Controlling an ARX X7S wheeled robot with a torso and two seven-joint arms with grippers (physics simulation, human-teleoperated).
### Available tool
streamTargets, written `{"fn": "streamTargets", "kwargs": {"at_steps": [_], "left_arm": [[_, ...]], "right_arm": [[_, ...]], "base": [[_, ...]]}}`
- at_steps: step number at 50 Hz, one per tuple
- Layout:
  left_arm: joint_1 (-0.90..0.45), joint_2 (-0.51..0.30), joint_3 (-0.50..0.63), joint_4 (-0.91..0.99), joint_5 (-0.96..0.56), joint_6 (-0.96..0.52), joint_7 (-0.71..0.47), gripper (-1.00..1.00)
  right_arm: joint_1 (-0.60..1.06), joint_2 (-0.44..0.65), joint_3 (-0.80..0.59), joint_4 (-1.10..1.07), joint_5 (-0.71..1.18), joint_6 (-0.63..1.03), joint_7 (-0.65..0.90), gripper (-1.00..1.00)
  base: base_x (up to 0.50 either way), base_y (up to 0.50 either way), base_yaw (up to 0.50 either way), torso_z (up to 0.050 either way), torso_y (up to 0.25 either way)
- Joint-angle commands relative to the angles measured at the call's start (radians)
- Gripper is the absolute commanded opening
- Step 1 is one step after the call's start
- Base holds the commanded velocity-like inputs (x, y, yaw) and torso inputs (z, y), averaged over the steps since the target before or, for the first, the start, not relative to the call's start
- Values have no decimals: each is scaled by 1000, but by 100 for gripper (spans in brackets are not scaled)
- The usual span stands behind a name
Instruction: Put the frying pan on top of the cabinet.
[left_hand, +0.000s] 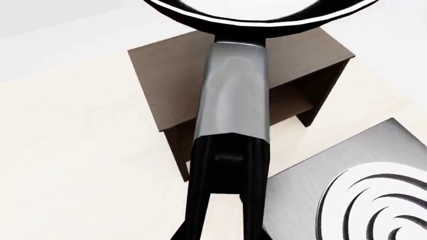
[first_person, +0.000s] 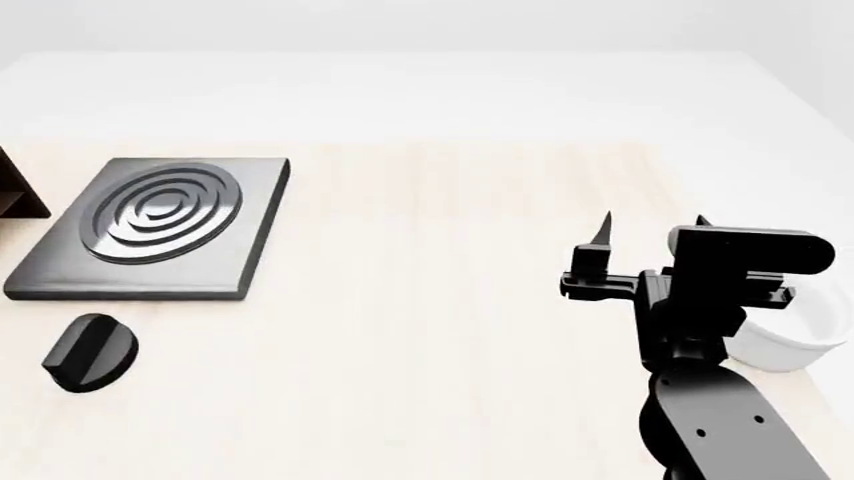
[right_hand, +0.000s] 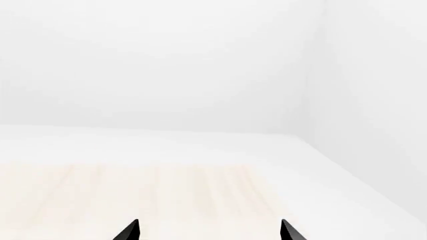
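Frying pan (left_hand: 235, 95): airborne over cabinet (left_hand: 167, 85), handle clamped in left gripper (left_hand: 223, 200). Right gripper (first_person: 654, 235): spread apart, holding nothing, near bowl (first_person: 787, 345). Risk: long handle levers pan, tilts or slips; early release drops it onto hob (first_person: 160, 225).

Items counted: one frying pan (left_hand: 235, 90). One cabinet (left_hand: 167, 80), dark brown. One grey square hob (first_person: 158, 225) with concentric rings. One black knob (first_person: 90, 352) lying near the hob. One white bowl (first_person: 787, 345), partly hidden behind the arm. One gripper (first_person: 654, 235) visible in the head view.
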Motion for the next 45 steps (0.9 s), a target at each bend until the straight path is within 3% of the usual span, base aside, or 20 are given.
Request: {"fn": "streamTargets", "kwargs": {"at_steps": [1,14,29,30,45], "left_arm": [[-17,-2,78,1,28,29,21,-100],[-12,-6,61,1,24,38,-6,-100],[-8,-3,44,1,28,34,-12,-100],[-8,-2,45,1,29,33,-14,100],[-21,3,75,0,36,64,23,100]], "right_arm": [[0,3,-3,2,2,-3,3,100],[-1,6,-3,1,8,-2,6,100],[1,8,-10,7,8,-6,10,100],[1,8,-10,7,9,-6,10,100],[1,11,-17,11,10,-9,13,100]], "base": [[0,0,0,0,0],[0,0,0,0,-220],[0,0,0,0,-7],[0,0,0,0,0],[0,0,0,0,233]]}}
